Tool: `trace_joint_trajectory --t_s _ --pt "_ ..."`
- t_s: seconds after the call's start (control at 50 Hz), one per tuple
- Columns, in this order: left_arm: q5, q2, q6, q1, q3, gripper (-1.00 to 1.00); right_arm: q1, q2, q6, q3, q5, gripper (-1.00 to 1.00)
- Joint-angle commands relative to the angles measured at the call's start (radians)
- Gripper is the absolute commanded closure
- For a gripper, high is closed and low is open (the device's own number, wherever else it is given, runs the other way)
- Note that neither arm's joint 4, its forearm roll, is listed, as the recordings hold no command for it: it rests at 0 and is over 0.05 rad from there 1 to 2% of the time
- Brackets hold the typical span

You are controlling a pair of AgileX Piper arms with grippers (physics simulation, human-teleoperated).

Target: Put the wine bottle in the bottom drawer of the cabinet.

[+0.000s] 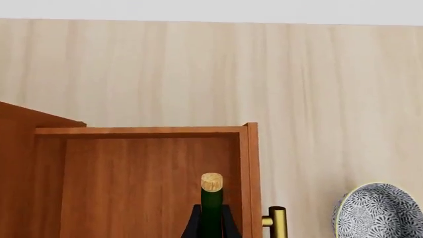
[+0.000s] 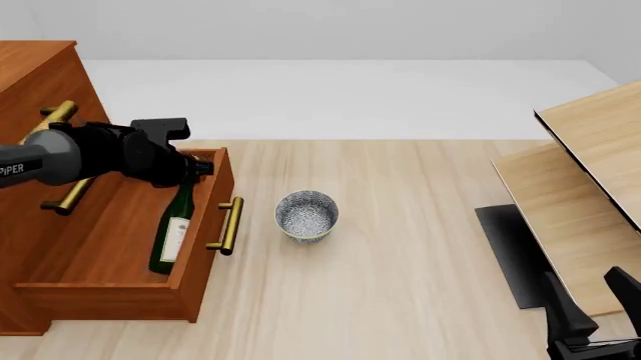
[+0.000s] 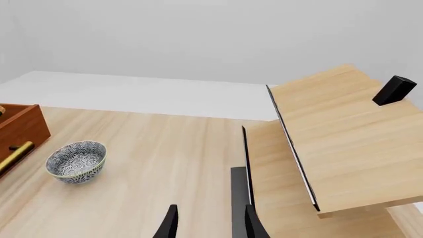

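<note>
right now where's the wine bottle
In the front view the wine bottle is at the left, inside the pulled-out bottom drawer, its neck gripped by the left gripper; the bowl sits to its right.

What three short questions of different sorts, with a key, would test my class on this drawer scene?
1. True or false: the wine bottle lies flat on the table.
2. Which gripper holds its neck? A left B right
3. What stands beside the bottom drawer?

Key:
1. False; it hangs inside the open drawer.
2. A, the left gripper; the right gripper is open, holding nothing.
3. The speckled bowl.
</note>
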Motion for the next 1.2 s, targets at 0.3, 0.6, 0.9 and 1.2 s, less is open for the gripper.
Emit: trace_joint_trajectory --t_s 0.3,0.6,0.9,1.2 --pt "0.053 0.018 0.005 -0.006 -0.024 -1.00 0.000 0.005 0.000 0.000 -0.005 -1.00" --pt "0.095 -0.032 0.023 -0.004 -0.054 -1.00 0.001 0.004 0.000 0.000 -0.004 -1.00" --pt "0.192 -0.219 0.114 -0.015 -0.092 -1.00 0.003 0.000 -0.003 0.000 0.001 -1.00" --pt "0.317 -0.443 0.179 -0.040 -0.167 -1.00 0.009 0.010 -0.005 0.000 -0.010 -1.00"
